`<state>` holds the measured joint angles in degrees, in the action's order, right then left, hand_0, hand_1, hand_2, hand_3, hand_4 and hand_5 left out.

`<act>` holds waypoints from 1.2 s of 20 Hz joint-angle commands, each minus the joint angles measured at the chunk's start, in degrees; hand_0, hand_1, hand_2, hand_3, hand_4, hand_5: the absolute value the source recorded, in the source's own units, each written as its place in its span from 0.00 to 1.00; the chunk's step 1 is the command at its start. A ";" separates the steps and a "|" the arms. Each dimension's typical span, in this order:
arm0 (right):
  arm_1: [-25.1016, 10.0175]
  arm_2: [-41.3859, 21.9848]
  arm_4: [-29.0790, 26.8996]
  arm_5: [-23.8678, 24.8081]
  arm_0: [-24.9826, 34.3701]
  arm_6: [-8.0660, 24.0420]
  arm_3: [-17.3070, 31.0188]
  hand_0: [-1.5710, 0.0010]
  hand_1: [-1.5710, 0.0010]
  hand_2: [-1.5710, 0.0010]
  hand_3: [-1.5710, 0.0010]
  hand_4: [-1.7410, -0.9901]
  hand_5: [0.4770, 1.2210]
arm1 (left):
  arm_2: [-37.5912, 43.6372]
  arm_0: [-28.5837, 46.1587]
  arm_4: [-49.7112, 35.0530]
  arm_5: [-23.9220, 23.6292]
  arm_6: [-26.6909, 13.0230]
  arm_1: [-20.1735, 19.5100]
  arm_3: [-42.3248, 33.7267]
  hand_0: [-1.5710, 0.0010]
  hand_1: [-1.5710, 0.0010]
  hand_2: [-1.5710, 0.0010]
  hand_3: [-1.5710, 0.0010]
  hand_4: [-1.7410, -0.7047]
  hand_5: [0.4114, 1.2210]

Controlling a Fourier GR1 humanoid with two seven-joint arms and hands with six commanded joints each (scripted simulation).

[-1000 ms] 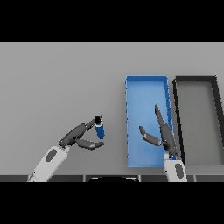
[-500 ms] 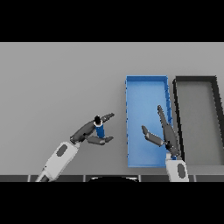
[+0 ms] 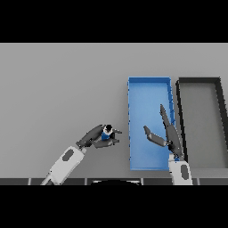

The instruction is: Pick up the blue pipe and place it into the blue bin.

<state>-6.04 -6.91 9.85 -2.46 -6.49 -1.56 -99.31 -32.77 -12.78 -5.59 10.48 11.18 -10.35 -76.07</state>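
Blue bin (image 3: 149, 89) lies on the grey table (image 3: 62, 89), long axis running away from the robot. Left hand (image 3: 97, 136) sits just left of the bin's near half, fingers and thumb curled round the blue pipe (image 3: 106, 135); only a small part of the pipe shows between them. Right hand (image 3: 165, 133) hangs over the bin's near right part, fingers straight and thumb spread, holding nothing. Black bin (image 3: 199, 81) lies just right of the blue bin.

grey table (image 3: 58, 89), black bin (image 3: 200, 122) at right
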 commanded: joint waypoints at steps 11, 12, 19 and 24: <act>-0.45 0.21 0.76 0.43 -0.98 -1.19 0.01 1.00 1.00 1.00 1.00 0.78 0.16 | -0.19 -2.27 -2.71 -2.42 -2.74 1.44 -11.04 0.02 0.01 0.01 0.06 0.01 0.99; -0.53 0.12 0.88 0.28 -1.10 -1.81 0.34 1.00 1.00 1.00 1.00 0.79 0.16 | -0.31 -2.20 -2.62 -2.35 -3.37 0.79 -11.97 0.01 0.01 0.01 0.06 0.01 0.99; -1.70 0.72 0.16 -0.68 -1.06 -2.30 0.40 1.00 1.00 1.00 1.00 0.80 0.17 | -1.38 -3.04 -1.69 -2.86 -8.29 1.17 -13.59 0.00 0.00 0.00 0.05 0.00 1.00; -2.04 1.24 -2.08 -2.35 0.32 -3.43 0.65 1.00 1.00 1.00 1.00 0.74 0.19 | -1.47 -3.04 -1.09 -2.60 -8.50 0.87 -13.51 0.00 0.00 0.00 0.05 0.00 1.00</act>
<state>-8.08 -5.66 7.74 -4.81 -6.15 -5.21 -98.68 -34.22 -15.84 -6.78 7.96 2.65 -9.48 -89.58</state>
